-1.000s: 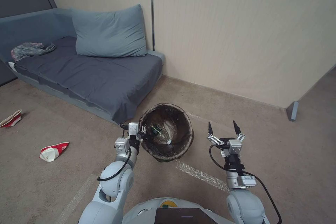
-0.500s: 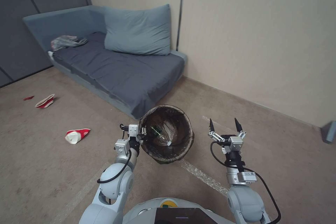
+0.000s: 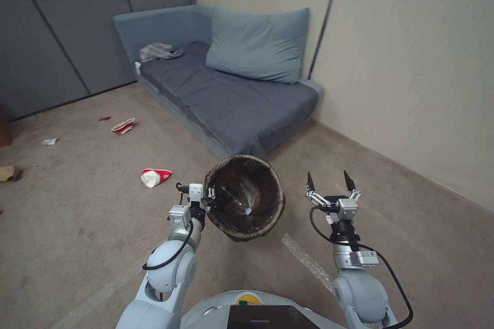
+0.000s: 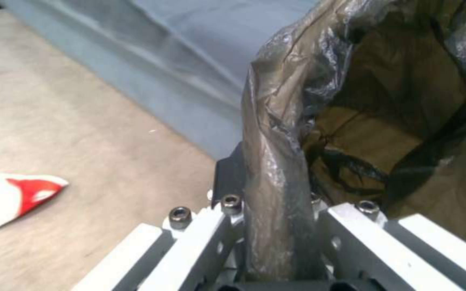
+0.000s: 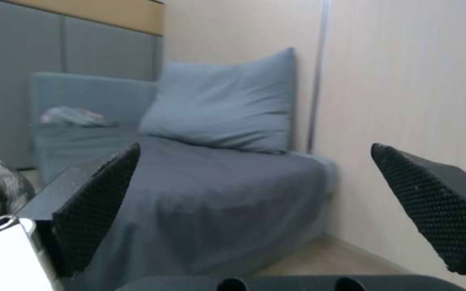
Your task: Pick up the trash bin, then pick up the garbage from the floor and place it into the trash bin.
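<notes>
The trash bin point(image 3: 245, 196) hangs in front of me, lined with a dark bag, a bottle and clear wrap lying inside. My left gripper point(image 3: 207, 196) is shut on its rim; the left wrist view shows the bag-covered rim point(image 4: 276, 169) clamped between the fingers. To the bin's right my right gripper point(image 3: 329, 181) is open and holds nothing, its black pads point(image 5: 95, 202) spread wide. Garbage lies on the floor to the left: a crushed red-and-white cup point(image 3: 154, 177) point(image 4: 12, 198), a second cup point(image 3: 123, 126), a red scrap point(image 3: 104, 119), a white scrap point(image 3: 49, 141) and a brown piece point(image 3: 9, 173).
A grey-blue sofa point(image 3: 231, 97) with a big pillow point(image 3: 260, 43) and a crumpled bag point(image 3: 158, 51) stands ahead against the beige wall. Grey panels point(image 3: 62, 31) close the left side. A strip of clear tape point(image 3: 306, 262) lies on the carpet near my base.
The whole picture has shifted right as the camera turned left, bringing more floor litter into sight. Both grippers and the held bin keep their places before me.
</notes>
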You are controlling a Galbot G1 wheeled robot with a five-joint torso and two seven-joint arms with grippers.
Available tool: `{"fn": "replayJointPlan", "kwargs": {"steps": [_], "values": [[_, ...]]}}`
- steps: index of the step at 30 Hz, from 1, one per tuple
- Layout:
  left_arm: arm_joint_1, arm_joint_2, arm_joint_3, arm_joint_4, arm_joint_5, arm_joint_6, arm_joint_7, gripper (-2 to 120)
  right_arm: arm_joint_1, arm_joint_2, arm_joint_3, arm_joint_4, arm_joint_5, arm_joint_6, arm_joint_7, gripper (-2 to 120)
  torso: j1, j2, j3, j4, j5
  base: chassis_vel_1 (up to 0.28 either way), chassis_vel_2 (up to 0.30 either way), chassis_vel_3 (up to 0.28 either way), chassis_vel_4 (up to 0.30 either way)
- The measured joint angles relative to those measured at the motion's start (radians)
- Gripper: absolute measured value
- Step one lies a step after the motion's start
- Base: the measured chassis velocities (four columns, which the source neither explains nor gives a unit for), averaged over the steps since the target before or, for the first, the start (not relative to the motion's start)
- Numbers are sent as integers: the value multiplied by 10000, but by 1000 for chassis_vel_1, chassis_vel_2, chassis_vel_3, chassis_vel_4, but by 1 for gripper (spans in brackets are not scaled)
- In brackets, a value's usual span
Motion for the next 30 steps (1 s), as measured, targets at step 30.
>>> {"fn": "replayJointPlan", "kwargs": {"steps": [30], "values": [[-5,0,-15,-17,74,-17,12,2,129,49,17,-430,48,445,-163,100,0,0,0,0,0,124,123,126,122]]}}
